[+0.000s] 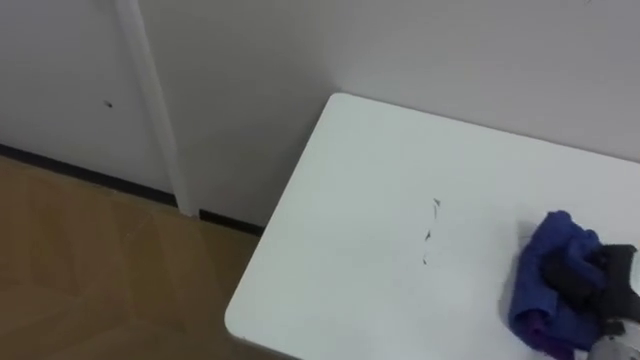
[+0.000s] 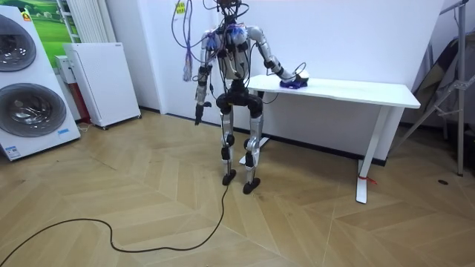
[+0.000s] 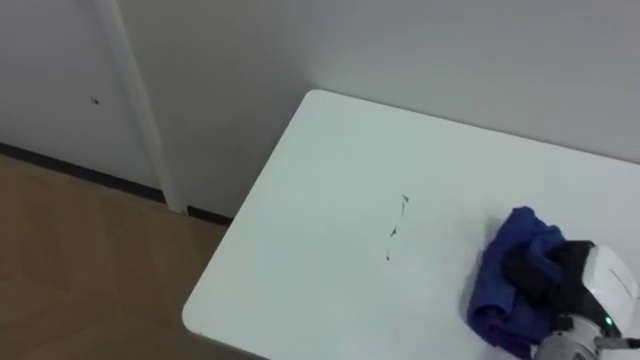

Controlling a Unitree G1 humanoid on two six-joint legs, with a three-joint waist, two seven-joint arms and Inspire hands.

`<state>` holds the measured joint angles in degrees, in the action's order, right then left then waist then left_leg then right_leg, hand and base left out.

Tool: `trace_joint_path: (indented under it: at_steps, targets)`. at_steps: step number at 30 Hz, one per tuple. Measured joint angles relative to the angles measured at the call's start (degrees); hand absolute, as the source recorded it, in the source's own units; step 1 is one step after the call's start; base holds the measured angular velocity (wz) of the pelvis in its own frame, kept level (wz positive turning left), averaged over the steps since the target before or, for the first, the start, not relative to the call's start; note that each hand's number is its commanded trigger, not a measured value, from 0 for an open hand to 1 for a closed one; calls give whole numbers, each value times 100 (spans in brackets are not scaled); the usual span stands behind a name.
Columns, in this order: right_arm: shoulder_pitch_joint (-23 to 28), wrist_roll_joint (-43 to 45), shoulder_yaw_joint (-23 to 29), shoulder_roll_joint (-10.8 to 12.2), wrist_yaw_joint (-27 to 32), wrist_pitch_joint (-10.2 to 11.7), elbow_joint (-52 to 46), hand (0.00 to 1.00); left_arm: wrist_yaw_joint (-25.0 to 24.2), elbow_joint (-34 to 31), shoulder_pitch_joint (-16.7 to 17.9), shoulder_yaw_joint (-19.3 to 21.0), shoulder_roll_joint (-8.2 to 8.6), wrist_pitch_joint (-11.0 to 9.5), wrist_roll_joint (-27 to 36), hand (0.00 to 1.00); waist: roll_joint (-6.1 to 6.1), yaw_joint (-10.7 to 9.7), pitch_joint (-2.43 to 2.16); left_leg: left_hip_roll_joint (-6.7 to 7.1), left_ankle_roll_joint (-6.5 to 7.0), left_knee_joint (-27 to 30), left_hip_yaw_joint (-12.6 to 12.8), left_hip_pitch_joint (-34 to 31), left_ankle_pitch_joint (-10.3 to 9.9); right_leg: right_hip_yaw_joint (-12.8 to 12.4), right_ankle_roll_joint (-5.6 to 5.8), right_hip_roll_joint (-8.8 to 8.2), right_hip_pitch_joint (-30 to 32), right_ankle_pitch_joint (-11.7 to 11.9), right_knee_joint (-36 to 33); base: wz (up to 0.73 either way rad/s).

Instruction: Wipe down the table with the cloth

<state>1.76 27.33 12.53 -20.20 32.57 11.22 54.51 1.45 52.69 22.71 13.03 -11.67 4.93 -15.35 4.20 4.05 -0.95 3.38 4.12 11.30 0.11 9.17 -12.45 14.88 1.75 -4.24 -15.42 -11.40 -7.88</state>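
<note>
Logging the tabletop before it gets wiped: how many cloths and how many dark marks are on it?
Blue cloth: 1
Dark marks: 3
Total: 4

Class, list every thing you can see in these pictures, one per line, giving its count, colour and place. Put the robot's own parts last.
table: 1, white, against the wall, with the robot at its end
cloth: 1, blue, bunched on the table
marks: about three, dark, small, on the tabletop left of the cloth
washing machines: 2, white, stacked at the room view's left
cabinet: 1, white, low, beside the washing machines
floor: 1, brown wood
right hand: 1, dark fingers curled into the cloth
left hand: 1, dark, hanging at the robot's side
</note>
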Motion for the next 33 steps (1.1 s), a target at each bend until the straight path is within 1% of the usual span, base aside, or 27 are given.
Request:
trace_joint_path:
  at_steps: [1,4,6,8,9,10,11,12,13,14,15,16,17,18,19,20,21,22,23,24,25,26,27,29,31,32,33]
  targets:
    - [17,41,108,-2,34,6,86,100,18,2,-56,54,0,-1,-49,0,15,-92,-9,3,0,1,-25,0,0,-17,0,0,-10,0,0,0]
    - [193,252,344,-4,168,5,87,100,41,15,-102,64,5,-22,-53,0,24,-186,-12,2,7,7,-26,-23,-5,-74,17,4,-12,11,-3,-3]
    - [289,255,309,-3,192,-31,-39,100,41,21,-161,24,4,-20,-49,0,17,-191,-15,-5,15,2,2,-32,-11,-93,21,9,12,13,-6,-16]
    - [305,362,174,-6,194,-140,-157,100,40,45,-157,-125,1,-16,-11,0,-1,-198,-22,-4,16,6,-7,-42,-12,-86,27,13,28,16,-5,-19]
    - [258,531,80,-6,189,-285,-305,100,41,52,-201,-264,3,-11,-17,0,-13,-181,-26,-6,16,10,1,-41,-11,-86,27,16,35,17,-7,-17]
    - [211,717,-45,-1,190,-448,-424,100,37,82,-222,-422,5,-3,-51,0,-32,-148,-28,-23,16,21,63,-42,-11,-119,28,24,52,17,-6,-23]
    - [184,817,-72,14,188,-531,-490,100,32,107,-240,-478,17,-1,-49,0,-53,-92,-29,-37,14,21,111,-41,-13,-166,29,35,70,19,-8,-41]
    - [154,944,-241,24,188,-745,-671,100,30,231,-317,-557,51,-1,-49,0,-92,45,-25,-53,10,19,132,-38,-15,-244,36,54,110,28,-13,-56]
    - [139,1097,-449,30,161,-950,-891,100,26,316,-376,-618,87,27,-50,0,-125,141,-20,-69,10,18,130,-45,-15,-226,17,78,155,40,-13,-54]
    - [132,1217,-550,41,124,-1032,-1029,100,22,338,-387,-670,97,41,-47,0,-137,157,-18,-77,8,16,118,-58,-14,-226,2,89,157,50,-20,-39]
    - [117,1484,-761,82,36,-1222,-1325,100,4,362,-434,-781,108,114,-44,0,-151,191,-5,-92,-7,15,97,-80,-4,-222,-22,112,196,65,-37,-28]
    - [102,1715,-1041,158,-82,-1424,-1625,100,4,366,-482,-832,136,160,-40,0,-152,296,7,-114,-17,3,92,-86,2,-210,-37,137,269,74,-95,-28]
    - [84,1828,-1210,192,-169,-1525,-1766,100,8,366,-504,-880,139,175,-38,0,-134,358,21,-126,-22,1,94,-90,4,-200,-55,152,291,84,-100,-34]
    - [15,2059,-1573,252,-397,-1690,-2064,100,18,410,-555,-963,157,195,-21,0,-162,462,12,-153,-39,6,79,-137,0,-178,-101,183,353,113,-101,-21]
    - [-147,2327,-1892,340,-583,-1752,-2222,100,16,484,-626,-1078,160,230,0,0,-140,485,55,-167,-64,16,35,-193,16,-122,-129,200,401,130,-98,-12]
    - [-252,2468,-2017,419,-656,-1765,-2236,100,9,491,-652,-1137,162,247,-1,0,-133,495,86,-167,-76,22,-2,-221,24,-94,-138,206,423,135,-99,13]
    - [-436,2675,-2186,550,-804,-1800,-2276,100,-12,484,-691,-1220,177,265,-3,0,-126,534,127,-167,-92,48,-72,-301,40,-43,-150,217,468,142,-91,18]
    - [-582,2730,-2355,594,-905,-1843,-2324,100,-64,476,-697,-1228,204,265,-4,0,-132,645,134,-171,-101,49,-96,-357,50,-17,-152,223,519,142,-90,17]
    - [-672,2726,-2439,594,-972,-1851,-2326,100,-83,472,-696,-1238,211,265,-2,0,-132,697,135,-173,-108,44,-104,-381,58,-3,-152,225,546,142,-91,12]
    - [-853,2691,-2557,595,-1076,-1851,-2290,100,-100,465,-685,-1265,210,269,0,0,-127,749,158,-174,-118,34,-127,-413,70,16,-153,230,573,142,-84,15]
    - [-998,2659,-2635,595,-1094,-1838,-2188,100,-99,444,-634,-1273,210,270,4,0,-124,783,161,-168,-120,33,-178,-453,75,25,-155,234,594,141,-76,20]
    - [-1048,2651,-2642,595,-1098,-1833,-2168,100,-99,436,-606,-1273,210,278,3,0,-118,784,164,-164,-122,32,-203,-471,91,42,-155,231,614,141,-76,24]
    - [-1099,2618,-2637,587,-1098,-1833,-2158,100,-99,383,-542,-1264,210,334,2,0,-109,790,164,-166,-122,31,-207,-518,102,107,-155,224,651,140,-73,16]
    - [-1122,2564,-2624,556,-1004,-1807,-2135,100,-107,350,-489,-1240,207,360,11,0,-96,799,158,-163,-122,34,-231,-599,102,107,-155,228,703,140,-69,8]
    - [-1043,2311,-2587,431,-805,-1531,-2022,100,-172,344,-419,-1207,166,355,9,0,-90,707,146,-149,-122,50,-263,-619,103,118,-155,221,711,141,-75,13]
    - [-977,2215,-2575,398,-737,-1440,-1983,100,-175,338,-418,-1203,152,350,11,0,-86,697,144,-147,-122,51,-262,-613,103,118,-155,219,707,141,-74,11]
    - [-944,2118,-2499,393,-611,-1273,-1861,100,-175,329,-414,-1197,131,342,10,0,-95,643,139,-145,-122,51,-266,-596,102,139,-154,212,679,141,-72,21]
